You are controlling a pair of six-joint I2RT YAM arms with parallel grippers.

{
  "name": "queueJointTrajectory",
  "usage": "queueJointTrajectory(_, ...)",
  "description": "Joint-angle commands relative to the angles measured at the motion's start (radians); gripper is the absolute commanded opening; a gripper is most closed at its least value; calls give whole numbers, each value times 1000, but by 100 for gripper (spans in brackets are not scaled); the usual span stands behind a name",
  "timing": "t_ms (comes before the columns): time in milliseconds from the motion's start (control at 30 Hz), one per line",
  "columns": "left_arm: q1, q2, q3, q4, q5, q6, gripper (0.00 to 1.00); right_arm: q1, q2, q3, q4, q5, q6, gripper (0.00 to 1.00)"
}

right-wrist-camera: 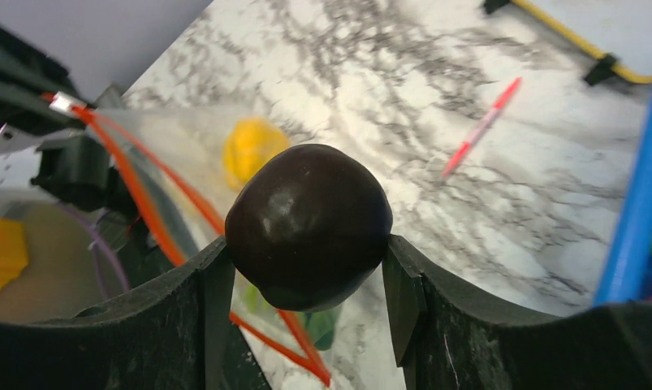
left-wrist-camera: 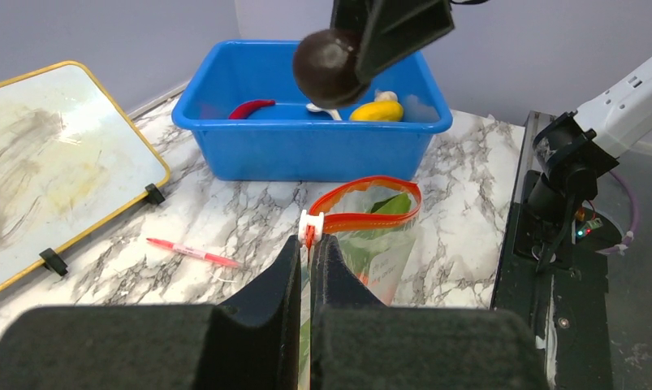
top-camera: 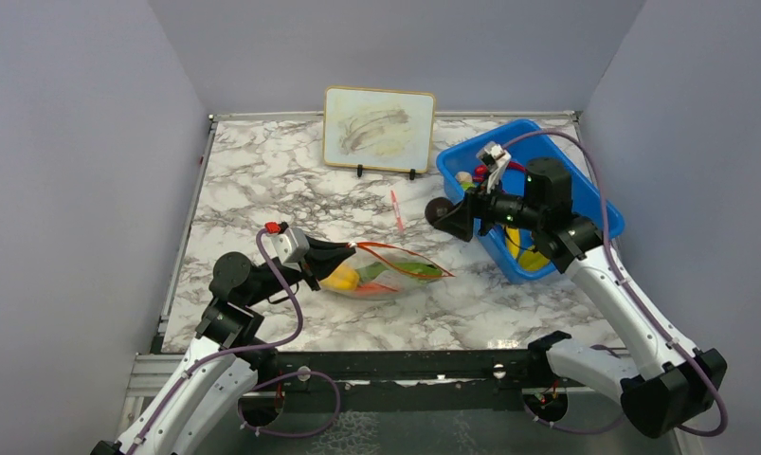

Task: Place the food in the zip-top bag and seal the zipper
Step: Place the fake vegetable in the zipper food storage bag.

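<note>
The clear zip-top bag [top-camera: 386, 275] is held up by its mouth, its red-orange zipper [left-wrist-camera: 363, 218] gaping. Inside it sit a yellow pepper [top-camera: 342, 277], an orange carrot [top-camera: 370, 286] and a green pod [top-camera: 416, 271]. My left gripper [top-camera: 350, 254] is shut on the bag's mouth edge, right by the white slider [left-wrist-camera: 312, 223]. My right gripper [top-camera: 444, 214] hangs in the air between the bag and the bin, shut on a dark round piece [right-wrist-camera: 308, 226]. A red chili [left-wrist-camera: 252, 108], a yellow fruit [left-wrist-camera: 377, 110] and a banana [top-camera: 521, 245] lie in the blue bin [top-camera: 471, 172].
A small whiteboard [top-camera: 378, 129] stands on clips at the back. A red-and-white pen [top-camera: 396, 210] lies on the marble between the board and the bag. The blue bin occupies the right back of the table. Grey walls close in three sides.
</note>
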Motion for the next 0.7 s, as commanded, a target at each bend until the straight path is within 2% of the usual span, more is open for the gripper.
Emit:
queueJointTrajectory(0, -5, -1, -1, 0, -26, 14, 0, 61, -47, -49, 67, -164, 41, 44)
queueJointTrajectory(100, -5, 3, 0, -1, -25, 12, 0, 96, -64, -73, 81, -216, 35, 44)
queueJointTrajectory(400, -5, 1, 0, -1, -26, 10, 0, 216, -39, -88, 73, -226, 3, 44)
queueJointTrajectory(667, -5, -2, -2, 3, -20, 3, 0, 249, 25, -91, 73, -199, -8, 44)
